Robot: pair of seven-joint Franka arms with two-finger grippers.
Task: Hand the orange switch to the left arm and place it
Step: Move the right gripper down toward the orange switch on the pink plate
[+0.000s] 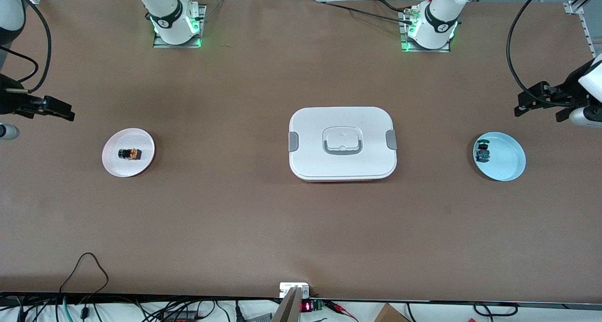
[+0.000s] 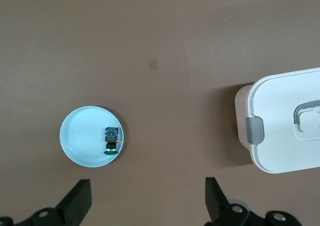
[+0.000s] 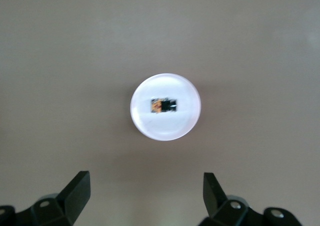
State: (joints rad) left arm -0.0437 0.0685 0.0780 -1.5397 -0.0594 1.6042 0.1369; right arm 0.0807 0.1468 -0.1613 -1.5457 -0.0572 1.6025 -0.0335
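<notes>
The orange switch (image 1: 130, 153) lies on a pale pink plate (image 1: 143, 143) toward the right arm's end of the table; the right wrist view shows the switch (image 3: 163, 105) on that plate (image 3: 185, 123). My right gripper (image 1: 63, 111) is open and empty, high over the table's end near that plate; in its own view the right gripper (image 3: 146, 188) has its jaws wide apart. The white box (image 1: 342, 143) stands at the table's middle. My left gripper (image 1: 524, 106) is open and empty, high over the other end; its own view shows the left gripper (image 2: 148, 196) spread wide.
A light blue plate (image 1: 510, 162) toward the left arm's end holds a small blue switch with a green cap (image 1: 482, 152); both show in the left wrist view, plate (image 2: 80, 141) and switch (image 2: 112, 139), with the box's corner (image 2: 280, 131) beside.
</notes>
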